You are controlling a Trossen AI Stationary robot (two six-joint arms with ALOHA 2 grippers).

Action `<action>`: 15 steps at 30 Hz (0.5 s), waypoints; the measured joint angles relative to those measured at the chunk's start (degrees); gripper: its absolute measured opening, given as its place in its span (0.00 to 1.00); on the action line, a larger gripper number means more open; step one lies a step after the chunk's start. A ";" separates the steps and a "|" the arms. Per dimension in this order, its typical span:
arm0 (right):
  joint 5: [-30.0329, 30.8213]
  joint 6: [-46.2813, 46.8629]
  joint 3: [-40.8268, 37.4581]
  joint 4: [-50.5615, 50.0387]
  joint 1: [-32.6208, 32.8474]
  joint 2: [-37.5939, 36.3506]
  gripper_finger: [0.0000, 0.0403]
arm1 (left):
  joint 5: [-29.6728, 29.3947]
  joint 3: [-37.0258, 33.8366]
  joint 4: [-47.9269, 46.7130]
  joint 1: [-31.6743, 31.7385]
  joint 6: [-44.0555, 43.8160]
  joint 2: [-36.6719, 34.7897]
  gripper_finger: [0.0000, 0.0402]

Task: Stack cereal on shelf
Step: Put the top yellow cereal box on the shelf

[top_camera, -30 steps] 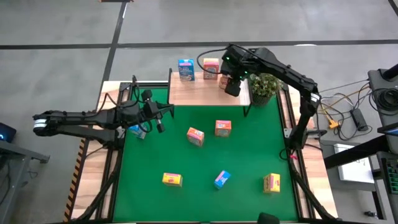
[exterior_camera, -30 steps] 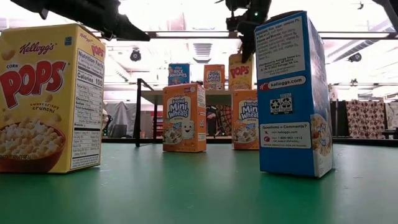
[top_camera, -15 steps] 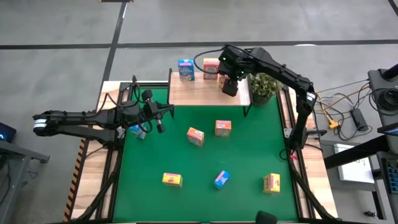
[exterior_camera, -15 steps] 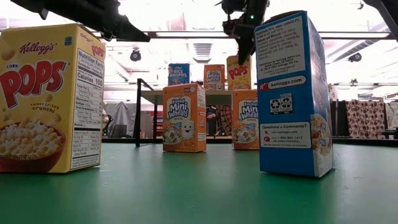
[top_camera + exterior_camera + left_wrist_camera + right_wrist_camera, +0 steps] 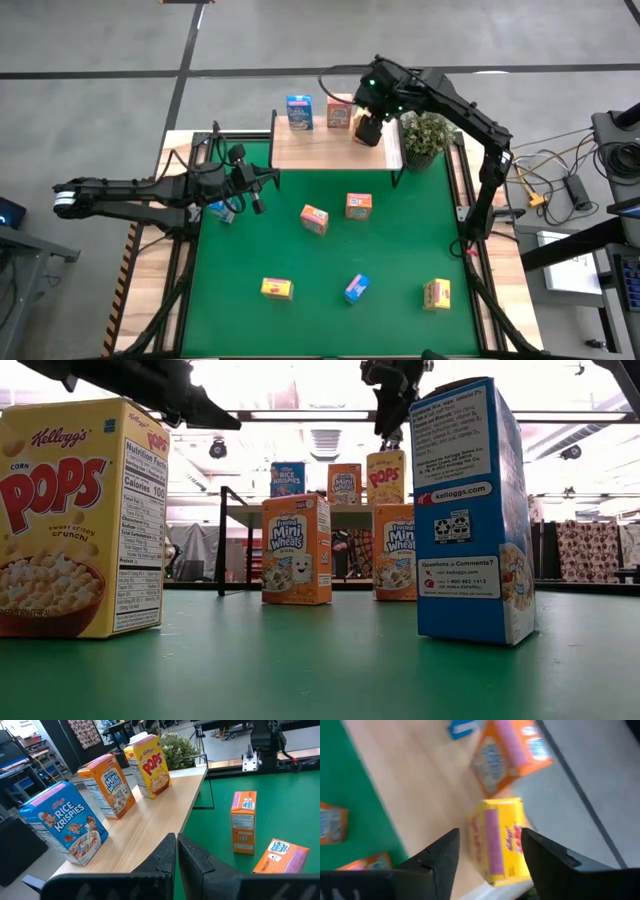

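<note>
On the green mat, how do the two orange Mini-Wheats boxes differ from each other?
Pose: the right-hand orange box stands upright, and so does the left-hand orange box. Alignment: seen from above, the right-hand one sits square to the shelf; the left-hand one is turned at an angle. Place: the right-hand one lies closer to the shelf. Both are orange Frosted Mini-Wheats boxes on the green mat, untouched by either gripper.

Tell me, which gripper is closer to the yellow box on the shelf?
The right. The right gripper is open just above the yellow box on the shelf; the left gripper is shut, off over the table's left side.
</note>
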 joint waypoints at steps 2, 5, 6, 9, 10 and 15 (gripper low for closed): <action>-0.77 -0.02 -0.76 -0.02 1.23 0.00 0.43 | 0.00 0.00 -0.39 0.00 0.00 0.00 0.00; -0.72 -0.37 -3.72 0.17 3.61 -0.02 0.32 | 0.00 0.00 -0.61 -0.02 -0.72 0.00 0.00; -0.65 -0.54 -5.04 0.39 4.51 -0.02 0.28 | 0.00 0.00 -0.67 0.00 -1.00 0.00 0.00; 1.69 -0.77 -9.70 1.71 7.61 -0.02 0.16 | 0.02 0.00 -1.63 0.00 -1.44 -0.02 0.00; 4.26 -0.84 -11.38 2.72 8.75 -0.02 0.12 | 0.02 0.00 -1.88 0.00 -1.65 -0.02 0.00; 15.51 -3.07 -21.25 8.72 12.99 -0.53 0.03 | 0.02 0.00 -2.39 0.00 -2.56 0.00 0.00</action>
